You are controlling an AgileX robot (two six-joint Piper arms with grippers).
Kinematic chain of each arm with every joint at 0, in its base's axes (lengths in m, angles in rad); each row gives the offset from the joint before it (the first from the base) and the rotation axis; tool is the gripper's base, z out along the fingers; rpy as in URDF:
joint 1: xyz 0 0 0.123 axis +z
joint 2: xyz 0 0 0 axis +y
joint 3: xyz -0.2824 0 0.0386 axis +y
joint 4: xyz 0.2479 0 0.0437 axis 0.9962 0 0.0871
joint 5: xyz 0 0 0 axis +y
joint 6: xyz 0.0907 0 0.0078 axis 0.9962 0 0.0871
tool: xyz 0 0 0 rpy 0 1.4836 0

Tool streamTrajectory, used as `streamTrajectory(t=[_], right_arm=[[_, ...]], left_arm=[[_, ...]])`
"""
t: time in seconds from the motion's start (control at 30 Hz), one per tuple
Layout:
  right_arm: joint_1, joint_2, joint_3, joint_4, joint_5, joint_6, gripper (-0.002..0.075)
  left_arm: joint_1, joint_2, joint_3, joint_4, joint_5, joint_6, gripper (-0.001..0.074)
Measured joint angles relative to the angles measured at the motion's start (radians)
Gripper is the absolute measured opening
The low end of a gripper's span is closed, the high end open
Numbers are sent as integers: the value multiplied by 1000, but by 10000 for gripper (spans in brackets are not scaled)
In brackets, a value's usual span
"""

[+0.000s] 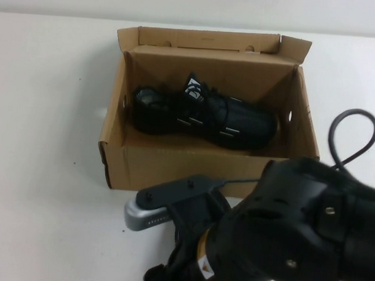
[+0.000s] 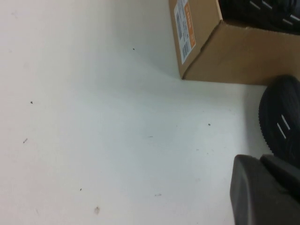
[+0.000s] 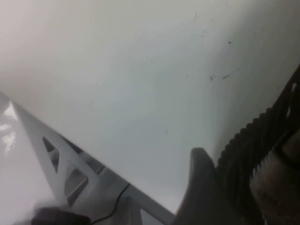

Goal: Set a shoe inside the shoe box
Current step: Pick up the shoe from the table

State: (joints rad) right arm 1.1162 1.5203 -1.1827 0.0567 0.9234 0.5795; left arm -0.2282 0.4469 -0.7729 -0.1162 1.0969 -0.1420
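Note:
The brown shoe box (image 1: 173, 168) stands open at the table's middle, its flap lid up at the back. One black sneaker (image 1: 204, 116) with white dashes lies inside it. A second identical shoe (image 2: 281, 122) shows in front of the box in the left wrist view. Its ribbed sole (image 3: 248, 150) shows at the right edge of the right wrist view. My right gripper (image 3: 234, 168) is part open at this shoe, with one finger (image 3: 201, 187) against the sole. In the high view the right arm (image 1: 296, 234) hides both. My left gripper (image 2: 262, 161) is shut and empty, high over the table left of the box.
The box's labelled end (image 2: 185, 28) faces the left wrist view, with bare white table around it. A black cable (image 1: 351, 133) loops beside the box's right wall. A white frame (image 3: 56, 154) shows past the table edge in the right wrist view.

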Motion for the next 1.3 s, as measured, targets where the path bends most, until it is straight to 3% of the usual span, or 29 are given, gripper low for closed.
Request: streamTrajectory(t=[0.77, 0.83, 0.93, 1.0, 1.1, 1.3], right_arm=[[6, 208, 0, -89, -34, 43, 367], [6, 224, 0, -100, -34, 43, 318], [6, 239, 0, -131, -31, 34, 122], [6, 239, 0, -142, -31, 29, 51], [6, 237, 0, -149, -31, 29, 7], [6, 183, 0, -161, -9, 9, -6]], left_arm=[[0, 0, 0, -11, 26, 0, -4], [0, 0, 0, -13, 28, 0, -4], [0, 0, 0, -13, 28, 0, -4], [0, 0, 0, -13, 30, 0, -4], [0, 0, 0, -13, 32, 8, -4], [0, 0, 0, -13, 45, 27, -4]])
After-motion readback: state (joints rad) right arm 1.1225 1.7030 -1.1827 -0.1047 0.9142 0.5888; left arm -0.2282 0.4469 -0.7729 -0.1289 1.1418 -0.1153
